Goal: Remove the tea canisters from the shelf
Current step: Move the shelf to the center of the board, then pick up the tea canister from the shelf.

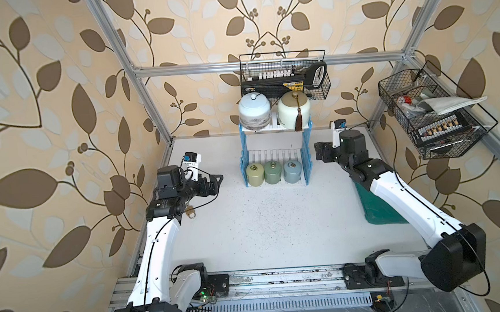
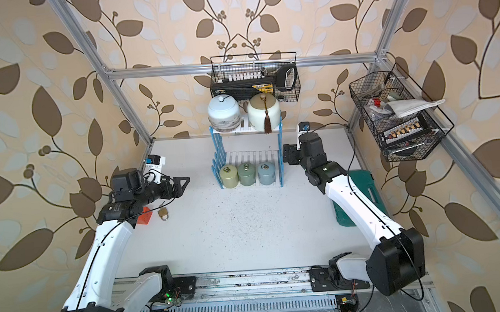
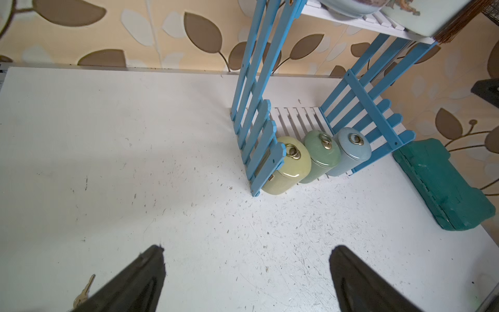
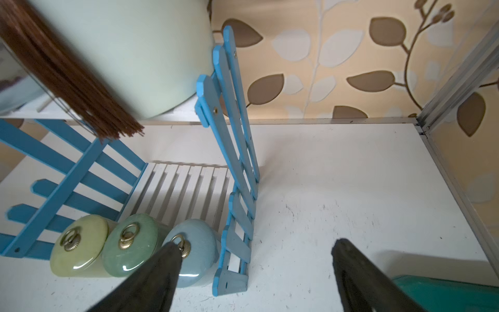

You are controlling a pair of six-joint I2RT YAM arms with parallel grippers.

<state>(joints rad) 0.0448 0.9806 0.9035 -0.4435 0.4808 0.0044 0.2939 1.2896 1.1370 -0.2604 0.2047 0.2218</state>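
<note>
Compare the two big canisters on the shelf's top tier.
The pale-blue canister has a pale knobbed lid; the cream canister has a gold lid. The cream canister hangs a brown tassel; the pale-blue canister shows a grey painted band instead. Both are large, round and upright on the top tier of the shelf.

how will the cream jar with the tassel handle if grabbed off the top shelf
The cream jar looks glazed, so probably slippery and breakable. It is wide and round, so likely heavy and a stretch for the jaws. Its tassel hangs loose past the shelf edge and may swing or snag.
</note>
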